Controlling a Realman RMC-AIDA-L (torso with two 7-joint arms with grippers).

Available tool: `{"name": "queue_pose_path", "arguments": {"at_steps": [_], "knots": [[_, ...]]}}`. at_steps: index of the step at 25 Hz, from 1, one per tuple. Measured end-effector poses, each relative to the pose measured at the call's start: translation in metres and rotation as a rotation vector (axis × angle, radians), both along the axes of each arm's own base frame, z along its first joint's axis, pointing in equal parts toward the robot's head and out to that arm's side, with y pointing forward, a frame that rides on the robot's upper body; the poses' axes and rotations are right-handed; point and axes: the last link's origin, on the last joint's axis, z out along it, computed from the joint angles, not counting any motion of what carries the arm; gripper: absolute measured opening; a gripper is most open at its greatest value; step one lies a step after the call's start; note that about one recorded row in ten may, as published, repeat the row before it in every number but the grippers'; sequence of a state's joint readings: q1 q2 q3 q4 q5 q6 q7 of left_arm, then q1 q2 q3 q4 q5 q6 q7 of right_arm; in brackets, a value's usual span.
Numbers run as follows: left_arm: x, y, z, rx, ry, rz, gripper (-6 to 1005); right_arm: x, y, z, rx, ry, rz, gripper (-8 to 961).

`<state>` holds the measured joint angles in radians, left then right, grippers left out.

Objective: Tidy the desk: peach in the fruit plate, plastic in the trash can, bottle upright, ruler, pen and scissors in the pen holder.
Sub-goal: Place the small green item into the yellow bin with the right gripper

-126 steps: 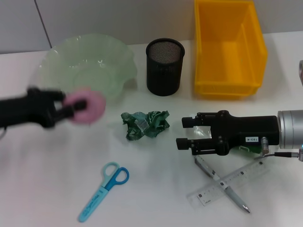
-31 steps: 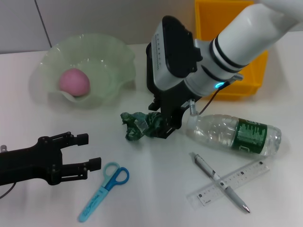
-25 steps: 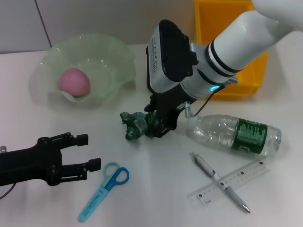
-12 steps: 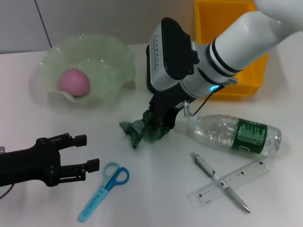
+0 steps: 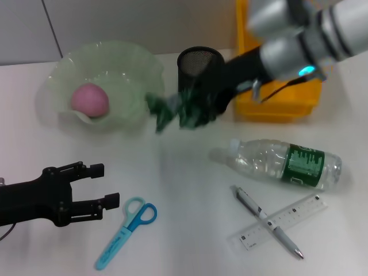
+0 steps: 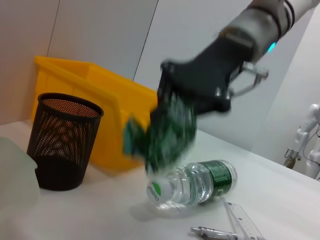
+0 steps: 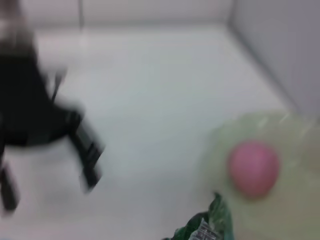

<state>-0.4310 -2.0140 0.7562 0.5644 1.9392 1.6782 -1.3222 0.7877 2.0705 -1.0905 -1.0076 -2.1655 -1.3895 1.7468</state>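
Above the desk (image 5: 190,190), R gripper (image 5: 198,106) holds the crumpled green plastic (image 5: 178,109), clamped in its fingers and lifted clear of the surface, in front of the black mesh pen holder (image 5: 200,62). Same wad seen from L wrist cam, hanging under the dark claw, w/ holder and yellow bin (image 5: 279,54) behind it. Bin sits at back right, just beside holder.

L gripper (image 5: 95,187) low at front left, jaws apart, nothing in them; near the blue scissors (image 5: 127,230), not touching.

Peach (image 5: 89,99) sits in the pale green fruit plate (image 5: 103,63), back left. Also visible in R wrist cam w/ a bit of plastic at frame edge.

Bottle (image 5: 282,164) lies on its side, right of centre, cap end toward the middle of desk. Pen (image 5: 267,221) and clear ruler (image 5: 282,221) lie crossed in front of bottle, pen on top as far as can tell.
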Motion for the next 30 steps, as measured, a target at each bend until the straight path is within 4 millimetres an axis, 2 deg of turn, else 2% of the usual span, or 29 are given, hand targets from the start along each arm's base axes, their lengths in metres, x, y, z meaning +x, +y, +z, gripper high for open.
{"name": "queue_pose_path", "arguments": {"at_steps": [2,3,6,11,19,23,26,30], "knots": [[0.0,0.0,0.0,-0.002,0.001,0.0,859,0.008,0.005,0.025,0.074,0.112,-0.052,4],[0.0,0.0,0.0,-0.003,0.002,0.0,859,0.008,0.005,0.025,0.074,0.112,-0.052,4],[0.0,0.0,0.0,-0.004,0.005,-0.001,859,0.024,0.012,0.058,0.201,0.24,-0.132,3],[0.0,-0.001,-0.001,-0.009,0.005,-0.004,859,0.053,0.026,0.089,0.409,0.319,-0.256,23],[0.001,0.0,-0.001,-0.011,0.007,-0.008,859,0.085,0.046,0.088,0.611,0.224,-0.429,63],[0.001,0.0,-0.001,-0.008,0.006,-0.006,859,0.094,0.051,0.083,0.633,0.196,-0.476,83],[0.0,0.001,0.0,-0.006,0.006,-0.005,859,0.097,0.051,0.082,0.636,0.192,-0.485,246],[0.0,0.001,0.001,-0.002,0.011,-0.003,859,0.098,0.05,0.082,0.636,0.186,-0.488,341]]}}
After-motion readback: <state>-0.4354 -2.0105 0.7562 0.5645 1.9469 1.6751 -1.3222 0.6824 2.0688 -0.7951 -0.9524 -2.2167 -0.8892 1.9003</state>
